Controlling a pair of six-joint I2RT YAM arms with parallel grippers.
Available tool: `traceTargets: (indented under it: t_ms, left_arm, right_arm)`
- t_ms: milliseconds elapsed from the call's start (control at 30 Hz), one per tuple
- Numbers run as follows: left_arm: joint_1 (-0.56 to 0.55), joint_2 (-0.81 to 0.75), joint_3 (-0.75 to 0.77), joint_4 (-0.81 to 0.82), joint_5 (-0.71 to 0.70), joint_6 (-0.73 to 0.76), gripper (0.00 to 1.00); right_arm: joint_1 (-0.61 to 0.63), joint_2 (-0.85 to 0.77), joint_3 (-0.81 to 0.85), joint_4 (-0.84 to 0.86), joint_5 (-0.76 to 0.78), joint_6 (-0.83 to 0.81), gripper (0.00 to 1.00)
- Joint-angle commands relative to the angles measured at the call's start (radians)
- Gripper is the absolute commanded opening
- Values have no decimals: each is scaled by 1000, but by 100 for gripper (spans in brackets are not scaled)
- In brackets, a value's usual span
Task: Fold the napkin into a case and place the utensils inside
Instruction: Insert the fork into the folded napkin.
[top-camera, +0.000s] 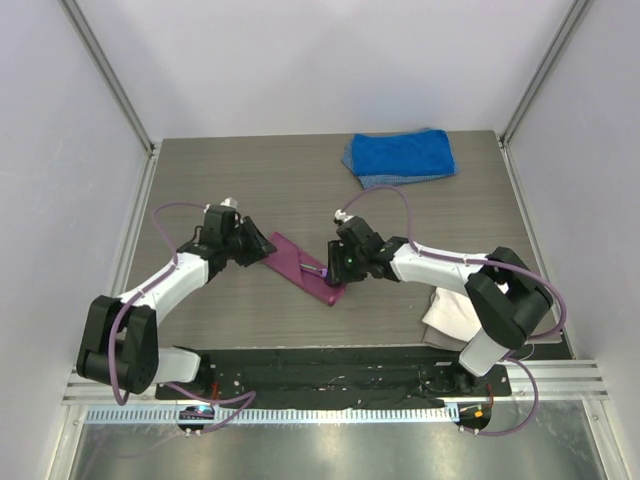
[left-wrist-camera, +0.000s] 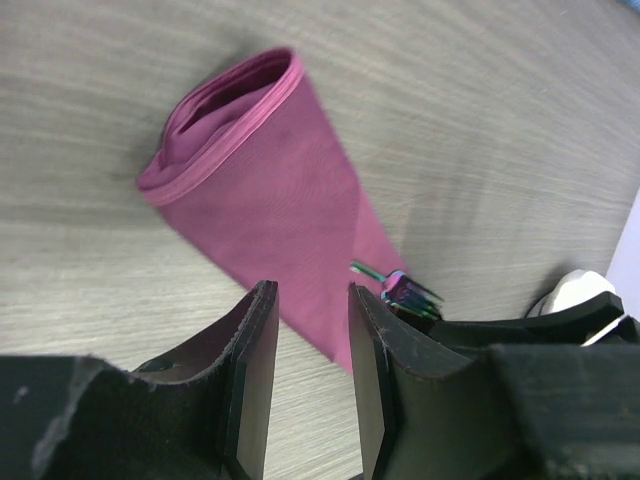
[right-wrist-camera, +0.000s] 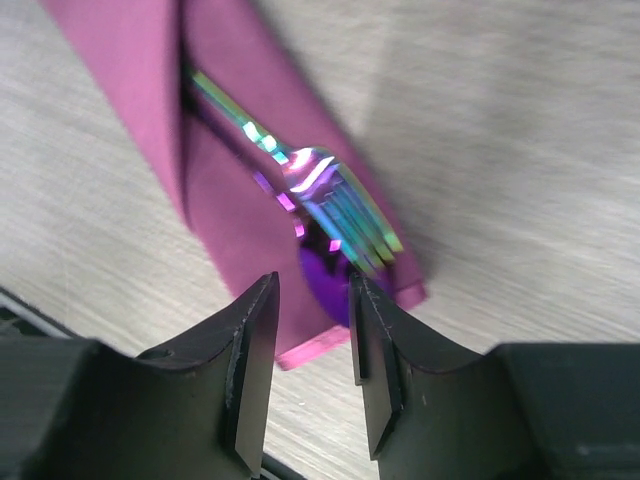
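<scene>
Case (top-camera: 300, 266), frame centre: fork (right-wrist-camera: 335, 205), spoon (right-wrist-camera: 322, 280) heads exposed. Right tool (right-wrist-camera: 312, 300), left tool (left-wrist-camera: 310, 300) part-spread, empty. Risk: tool brushing heads drags utensils out, unfolds case.

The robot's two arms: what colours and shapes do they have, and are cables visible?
The left arm and right arm have white links and bulky black joints. A thin lilac cable loops along each. The left gripper and right gripper are black, with flat, tapering fingers. No markings are readable.
</scene>
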Motion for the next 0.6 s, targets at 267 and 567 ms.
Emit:
traceTargets:
  t_ms: [267,567]
  left_arm:
    - [-15,-77,-78,67,-11,-47,38]
    - [-32,-71,-137,113,-26,-47,38]
  right_arm:
    - [85,-44,18,12,11,32,41]
    - [83,-78,36,-85,151,-28,47]
